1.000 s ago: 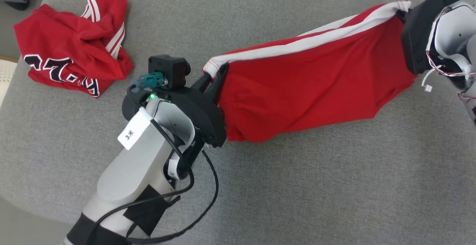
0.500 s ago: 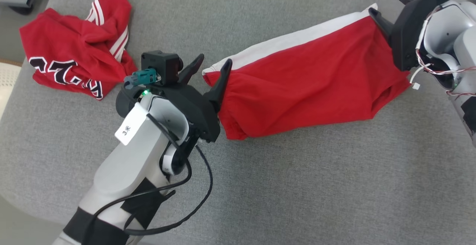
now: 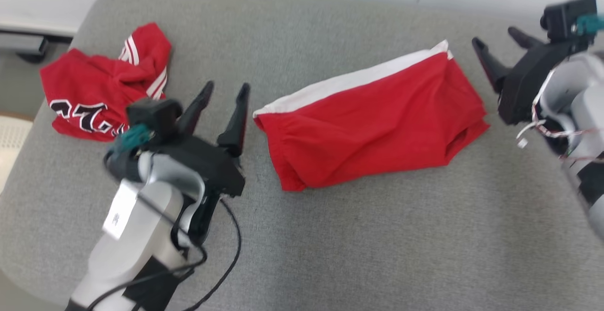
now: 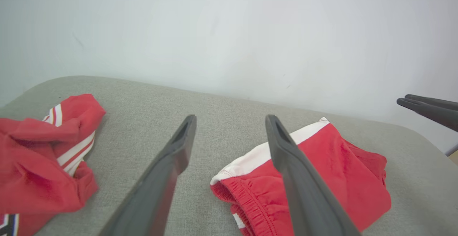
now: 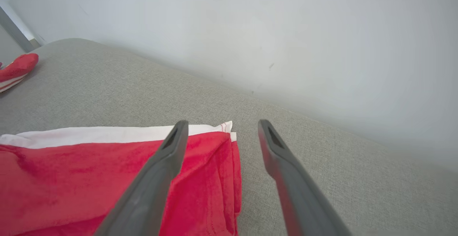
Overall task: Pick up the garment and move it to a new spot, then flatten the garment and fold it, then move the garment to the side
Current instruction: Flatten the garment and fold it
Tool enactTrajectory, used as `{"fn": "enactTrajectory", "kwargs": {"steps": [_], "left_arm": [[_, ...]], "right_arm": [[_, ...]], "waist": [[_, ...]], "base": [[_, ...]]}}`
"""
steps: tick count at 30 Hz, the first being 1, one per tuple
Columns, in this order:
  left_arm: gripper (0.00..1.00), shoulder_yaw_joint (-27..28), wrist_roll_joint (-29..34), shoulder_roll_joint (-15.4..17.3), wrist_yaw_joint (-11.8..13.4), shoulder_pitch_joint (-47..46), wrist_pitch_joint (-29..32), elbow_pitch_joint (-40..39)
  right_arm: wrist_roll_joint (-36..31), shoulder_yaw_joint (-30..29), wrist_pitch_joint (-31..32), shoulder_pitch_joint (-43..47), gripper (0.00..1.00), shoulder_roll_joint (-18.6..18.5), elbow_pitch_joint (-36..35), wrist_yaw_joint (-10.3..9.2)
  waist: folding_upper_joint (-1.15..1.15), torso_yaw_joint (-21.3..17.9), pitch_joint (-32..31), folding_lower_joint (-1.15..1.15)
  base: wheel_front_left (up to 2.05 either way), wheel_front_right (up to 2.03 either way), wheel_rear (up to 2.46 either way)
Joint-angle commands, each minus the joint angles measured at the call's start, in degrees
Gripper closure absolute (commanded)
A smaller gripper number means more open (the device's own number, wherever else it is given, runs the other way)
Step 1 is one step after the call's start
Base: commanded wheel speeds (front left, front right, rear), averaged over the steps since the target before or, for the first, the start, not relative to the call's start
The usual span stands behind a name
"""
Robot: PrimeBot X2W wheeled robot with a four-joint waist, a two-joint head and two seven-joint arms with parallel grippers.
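Here are the red shorts (image 3: 373,127), lying slack in the middle of the grey tabletop (image 3: 377,235), nobody holding them. They stretch from about 8 o'clock to 2 o'clock across the head view. They look doubled lengthwise, with a broad white stripe along the far edge and soft creases across the red cloth. The 8 o'clock end is the gathered elastic waistband, bunched and a little open. The 2 o'clock end is lumpier, with a white hem corner poking out.

The left gripper (image 3: 227,86) sits just off the waistband, at 9 o'clock from the shorts. Its fingers (image 4: 171,164) are spread wide with nothing between them, and they are not touching the cloth. The right gripper (image 3: 493,36) waits at 2 o'clock, just beyond the hem corner. It is spread wide as well, empty, with bare tabletop showing between the tips.

Over at 10 o'clock, well apart from the shorts, a crumpled red jersey (image 3: 94,94) with white stripes and dark lettering lies in a heap. A pale wall (image 4: 229,32) stands behind.
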Motion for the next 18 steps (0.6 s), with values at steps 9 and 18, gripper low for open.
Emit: {"fn": "enactTrajectory", "kwargs": {"steps": [9,18], "left_arm": [[0.00,3.23,1.32,3.07,2.24,10.56,-8.03,-6.81],[0.00,6.40,10.18,5.14,1.16,21.61,-8.89,-17.76]], "right_arm": [[-1.14,-5.80,-7.30,7.35,0.00,3.97,2.22,-0.02],[-2.81,-9.36,-7.74,10.24,0.00,6.35,6.27,-0.02]], "waist": [[0.00,-2.76,-5.33,0.01],[0.00,-2.99,-6.79,0.01]], "base": [[0.00,0.00,0.00],[0.00,0.00,0.00]]}}
